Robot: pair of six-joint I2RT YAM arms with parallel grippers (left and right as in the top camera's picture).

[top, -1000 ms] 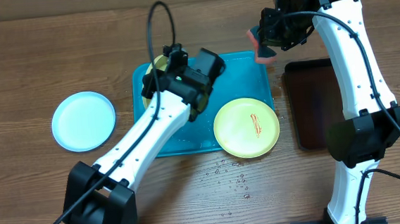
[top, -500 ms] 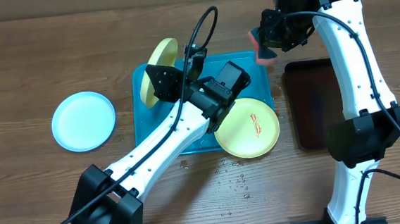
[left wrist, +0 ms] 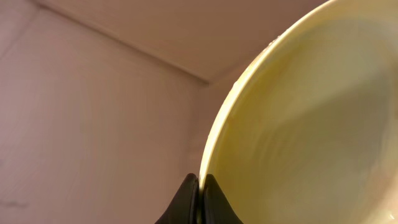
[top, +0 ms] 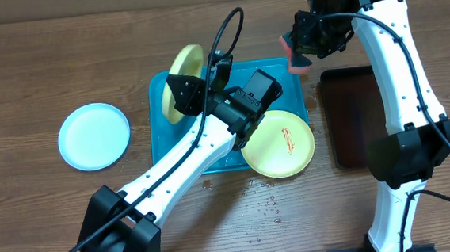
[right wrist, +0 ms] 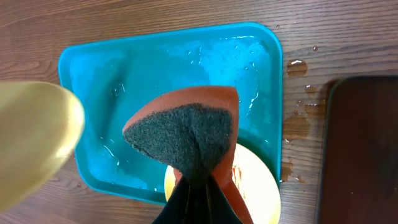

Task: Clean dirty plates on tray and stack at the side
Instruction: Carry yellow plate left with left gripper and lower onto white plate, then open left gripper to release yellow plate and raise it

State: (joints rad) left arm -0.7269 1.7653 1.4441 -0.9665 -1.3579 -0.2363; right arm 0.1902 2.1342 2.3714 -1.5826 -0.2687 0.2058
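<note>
Above the tray point(top: 287, 80), left fingers point(left wrist: 183, 202) clench a pale yellow plate point(top: 181, 72) upright, seemingly for scrubbing; right fingers point(right wrist: 186, 208) pinch the sponge point(right wrist: 186, 134).

This is a robotics lab bench dressed up as a mock dishwashing station, not a real kitchen. Two white-and-black robot arms, the left arm point(top: 187, 156) and the right arm point(top: 399, 58), rise from dark bases at the near edge of a bare wood-grain surface point(top: 38, 67). The props are kitchen ones: a wet turquoise tray point(right wrist: 155, 68), a light-blue plate point(top: 94, 135), a red-smeared plate point(top: 278, 144), a raised plate point(top: 185, 61), a scouring sponge point(right wrist: 186, 130) and a dark tray point(top: 355, 117). Water drops point(top: 262, 199) spot the wood. The left wrist view shows plain pale panels point(left wrist: 93, 124) meeting in a corner.
</note>
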